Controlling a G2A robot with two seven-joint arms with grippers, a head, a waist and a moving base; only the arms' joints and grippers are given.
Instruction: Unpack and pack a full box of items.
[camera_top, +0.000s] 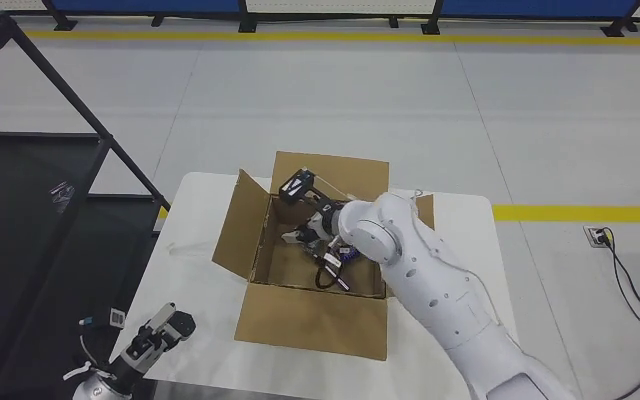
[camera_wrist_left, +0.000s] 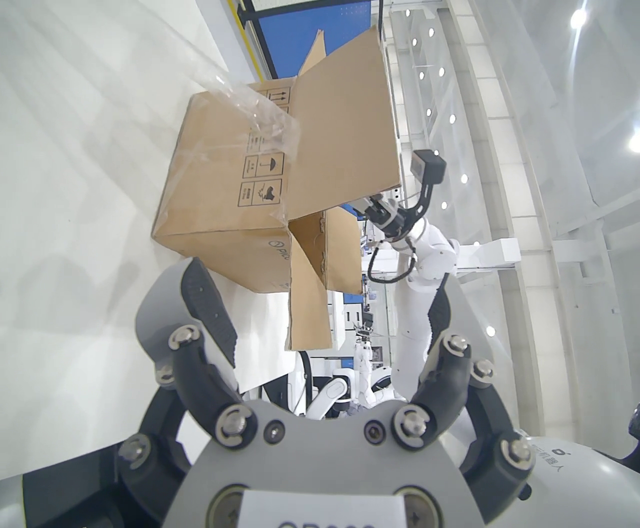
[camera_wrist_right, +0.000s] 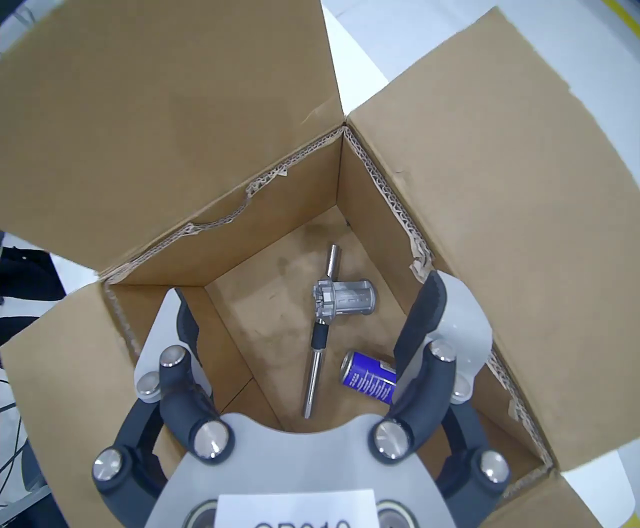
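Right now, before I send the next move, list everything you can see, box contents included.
cardboard box: 1, brown, flaps open, standing on the table
table: 1, white, under the box
clear film: 1 piece, transparent, on the box's outer wall
metal fitting: 1, silver, on the box floor
rod: 1, silver with a black band, on the box floor, touching the fitting; cannot tell whether they are joined
can: 1, blue, on its side on the box floor, beside the rod and apart from it
right pincer: 1, black fingers, open and empty, over the open box
left pincer: 1, black fingers, open and empty, over the table, apart from the box
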